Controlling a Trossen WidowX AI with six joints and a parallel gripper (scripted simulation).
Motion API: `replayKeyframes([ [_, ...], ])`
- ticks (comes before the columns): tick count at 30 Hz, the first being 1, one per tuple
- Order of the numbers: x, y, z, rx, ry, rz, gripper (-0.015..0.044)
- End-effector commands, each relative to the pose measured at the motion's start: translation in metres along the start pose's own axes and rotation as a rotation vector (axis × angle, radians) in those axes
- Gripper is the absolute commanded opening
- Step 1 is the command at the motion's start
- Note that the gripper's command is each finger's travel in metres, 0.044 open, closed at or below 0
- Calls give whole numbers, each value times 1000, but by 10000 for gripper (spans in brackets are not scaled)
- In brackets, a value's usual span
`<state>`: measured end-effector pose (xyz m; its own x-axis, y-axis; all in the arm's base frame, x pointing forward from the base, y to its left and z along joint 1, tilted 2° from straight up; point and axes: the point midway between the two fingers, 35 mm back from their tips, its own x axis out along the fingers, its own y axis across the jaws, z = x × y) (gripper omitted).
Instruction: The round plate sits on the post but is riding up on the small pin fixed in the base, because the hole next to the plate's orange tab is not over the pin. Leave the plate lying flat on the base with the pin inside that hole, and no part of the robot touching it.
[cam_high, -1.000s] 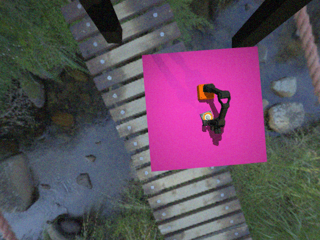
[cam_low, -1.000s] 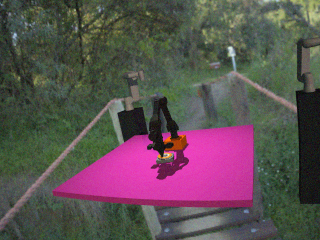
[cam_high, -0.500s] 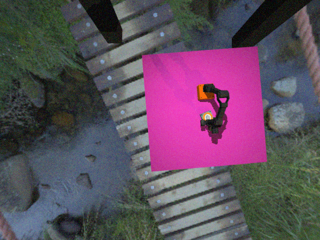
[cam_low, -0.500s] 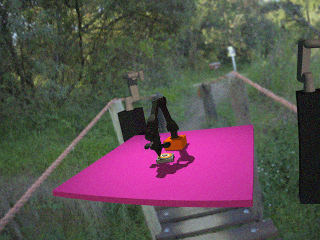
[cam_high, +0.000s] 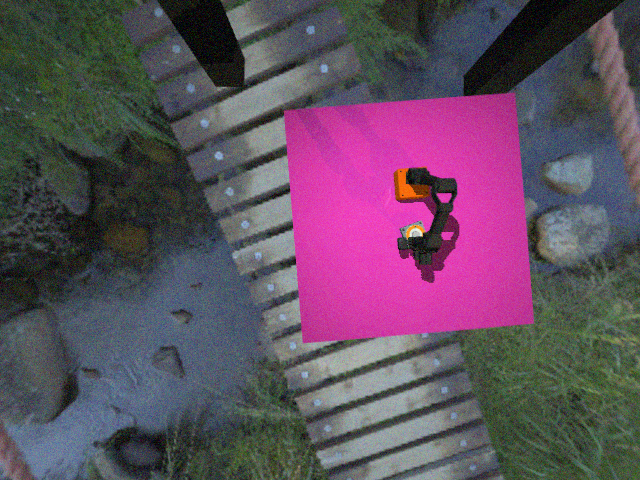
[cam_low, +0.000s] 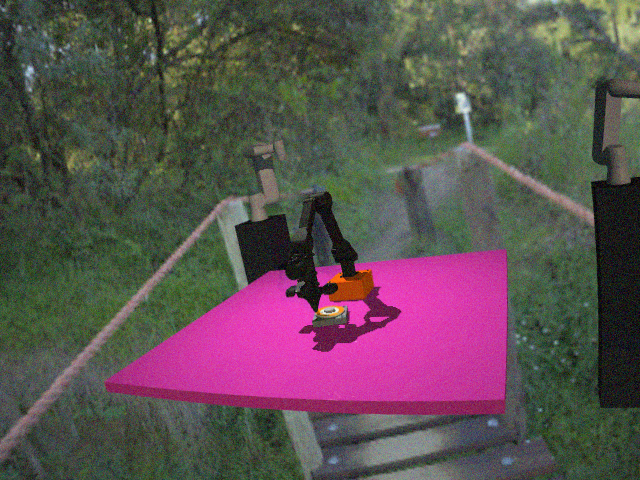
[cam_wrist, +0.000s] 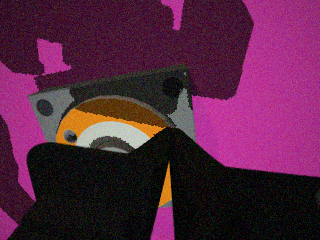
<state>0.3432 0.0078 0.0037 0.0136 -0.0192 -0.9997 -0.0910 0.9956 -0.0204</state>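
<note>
Wrist view looks down past the tool (cam_wrist: 170, 137), its two black fingers pressed together with nothing between them, their tips low over the round orange plate (cam_wrist: 90, 125). That plate sits on the grey square base (cam_wrist: 182, 112), its white centre ring (cam_wrist: 117, 134) partly hidden by the fingers. A small dark hole (cam_wrist: 70, 136) shows near the plate's left rim. Whether the tips touch the plate cannot be told. Base and plate rest on the magenta counter (cam_wrist: 270, 90).
</note>
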Motion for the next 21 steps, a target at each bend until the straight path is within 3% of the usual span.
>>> replayKeyframes([
  [1,2,-3,-5,-5,10,-6,0],
  [15,2,-8,-12,-5,10,-6,0],
  [21,-30,-7,-11,-5,10,-6,0],
])
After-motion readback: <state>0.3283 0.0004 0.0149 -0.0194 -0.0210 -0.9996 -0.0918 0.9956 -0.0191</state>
